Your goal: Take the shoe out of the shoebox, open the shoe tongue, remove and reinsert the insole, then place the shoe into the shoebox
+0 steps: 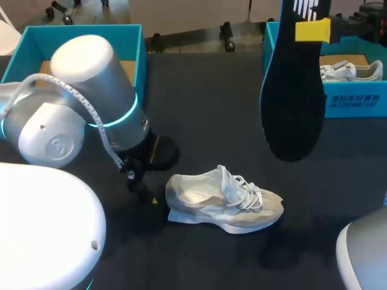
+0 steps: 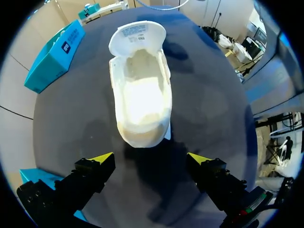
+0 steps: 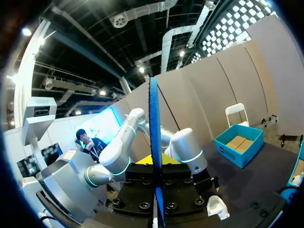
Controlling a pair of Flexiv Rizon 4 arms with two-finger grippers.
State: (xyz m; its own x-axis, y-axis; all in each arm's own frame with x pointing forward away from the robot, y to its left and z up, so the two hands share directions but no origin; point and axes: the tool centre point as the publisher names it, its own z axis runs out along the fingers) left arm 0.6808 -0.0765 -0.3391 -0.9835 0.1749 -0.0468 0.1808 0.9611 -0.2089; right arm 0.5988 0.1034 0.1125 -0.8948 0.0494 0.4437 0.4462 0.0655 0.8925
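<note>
Left arm [image 1: 91, 96], as I logged it: bent low over the desk [image 1: 205, 109], wrist just behind the heel of the white shoe [image 1: 224, 200], left jaws spread wide, empty and touching nothing. Right arm [image 1: 360, 24]: raised high beside the right shoebox [image 1: 357, 99], right jaws clamped on the dark insole [image 1: 293, 90], which hung upright, clear of the desk. Only the left wrist view showed me the shoe [image 2: 140, 95] ahead of the jaws with its tongue folded back and pale inside exposed; the right wrist view gave the insole [image 3: 153, 156] edge-on in the grip.
</note>
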